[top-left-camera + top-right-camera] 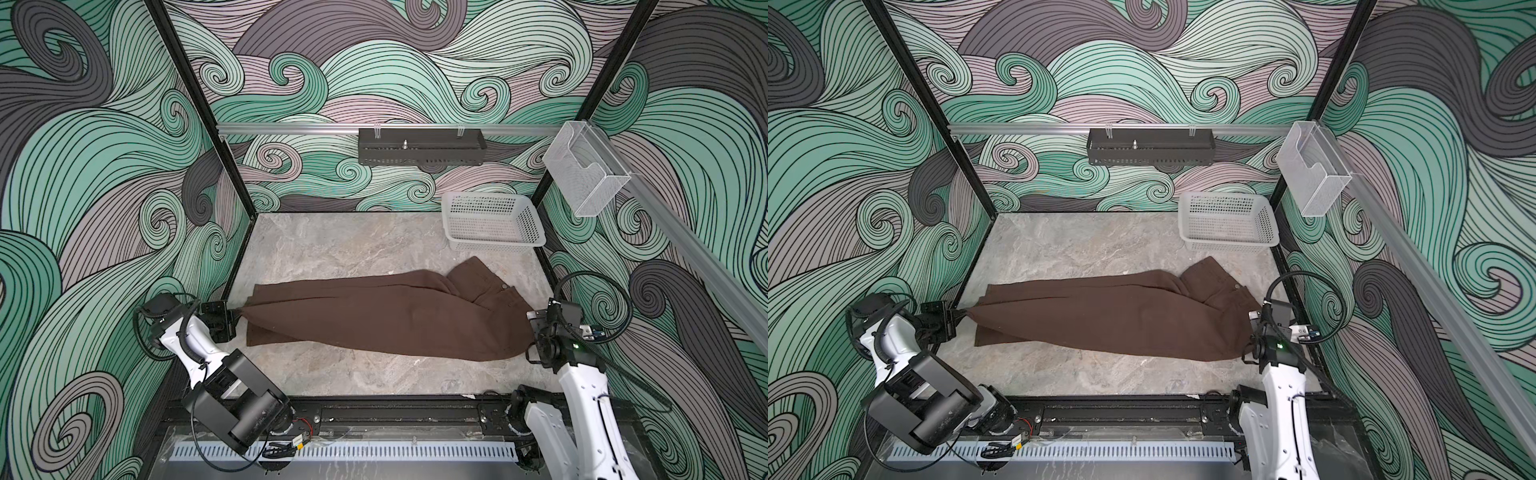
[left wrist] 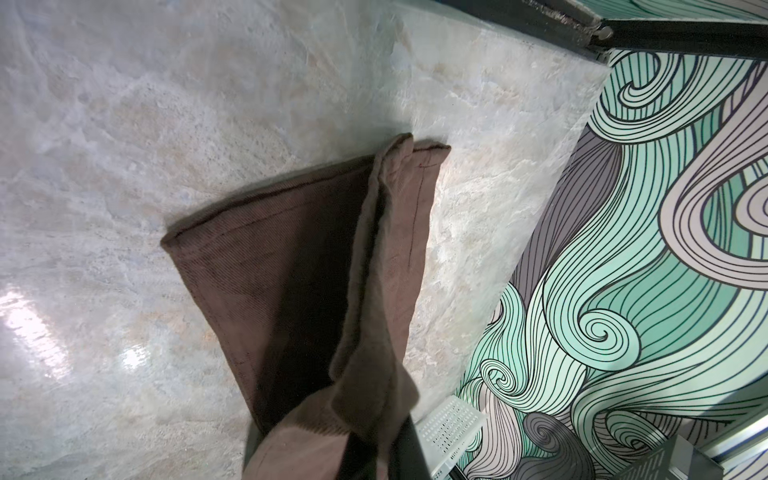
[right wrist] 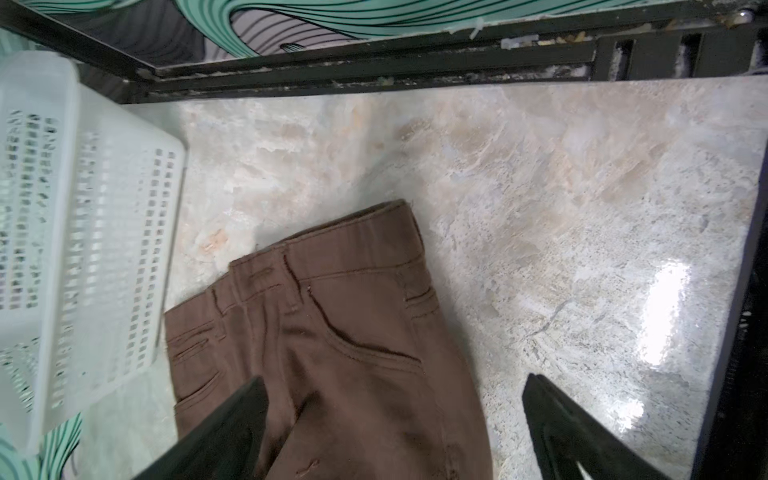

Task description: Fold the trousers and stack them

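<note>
Right wrist view: the right pincer [image 3: 395, 380] stands spread wide above the waistband of the trousers [image 3: 332, 353], gripping nothing. In both top views the trousers lie lengthwise across the tabletop [image 1: 332, 245], waist at 3 o'clock, legs toward 9 o'clock, where the left pincer [image 1: 237, 319] is clamped on a leg end.
</note>
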